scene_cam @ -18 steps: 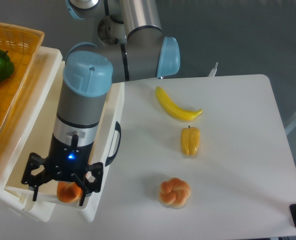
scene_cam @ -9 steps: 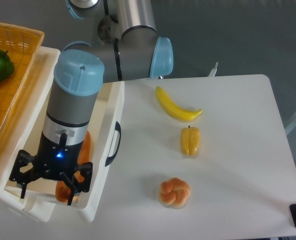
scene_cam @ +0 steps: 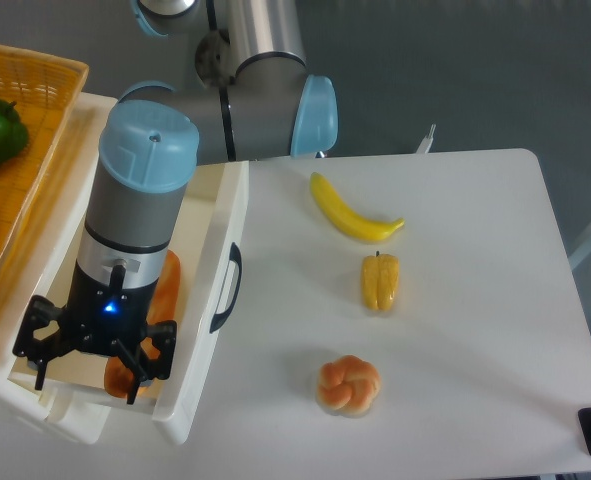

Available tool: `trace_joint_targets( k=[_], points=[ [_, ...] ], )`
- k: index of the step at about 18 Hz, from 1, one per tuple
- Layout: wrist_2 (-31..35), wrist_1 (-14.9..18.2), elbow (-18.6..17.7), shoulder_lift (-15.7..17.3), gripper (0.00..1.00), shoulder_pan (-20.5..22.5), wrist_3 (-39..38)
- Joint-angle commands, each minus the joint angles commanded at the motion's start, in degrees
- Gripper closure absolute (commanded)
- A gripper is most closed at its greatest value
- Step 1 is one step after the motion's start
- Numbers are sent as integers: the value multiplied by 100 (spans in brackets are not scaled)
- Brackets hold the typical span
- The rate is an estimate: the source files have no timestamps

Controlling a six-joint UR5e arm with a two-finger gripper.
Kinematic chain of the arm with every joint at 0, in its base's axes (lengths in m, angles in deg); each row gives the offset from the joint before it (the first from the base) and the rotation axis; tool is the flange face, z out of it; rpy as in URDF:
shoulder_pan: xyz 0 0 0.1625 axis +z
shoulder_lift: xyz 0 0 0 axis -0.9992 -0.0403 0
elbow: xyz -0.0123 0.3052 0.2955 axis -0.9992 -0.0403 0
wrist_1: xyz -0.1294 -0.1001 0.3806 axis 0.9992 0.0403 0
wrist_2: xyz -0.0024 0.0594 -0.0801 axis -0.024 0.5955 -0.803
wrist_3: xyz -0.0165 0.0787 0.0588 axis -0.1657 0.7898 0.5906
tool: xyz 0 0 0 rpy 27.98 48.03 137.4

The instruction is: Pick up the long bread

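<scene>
From the fixed camera, the gripper (scene_cam: pixel 87 368) hangs over the white bin (scene_cam: pixel 218 250), fingers spread wide and holding nothing. The long bread (scene_cam: pixel 163 290) lies inside, mostly hidden beneath. Best to straddle its narrow width; the bin walls leave little room, while the worktop (scene_cam: pixel 475 320) is roomier.

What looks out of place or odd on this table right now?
Nothing spilled or damaged. The long bread lies in the white bin, mostly hidden under the gripper; banana, yellow pepper and bun lie apart.

Banana (scene_cam: pixel 353 213), yellow pepper (scene_cam: pixel 379 282), knotted bun (scene_cam: pixel 349 385) on table (scene_cam: pixel 475 330).
</scene>
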Motion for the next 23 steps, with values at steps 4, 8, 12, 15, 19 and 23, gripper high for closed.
trace_joint_targets(
  k=[4,8,12,15,19,23],
  points=[
    [-105,18,-70,88,0,27,26],
    [-105,18,-115,80,0,18,44],
    [-123,9,-80,71,0,18,44],
    [-210,9,-1,71,0,53,44],
    [-308,9,61,88,0,123,9],
    [-316,0,114,-17,0,114,26]
  ],
)
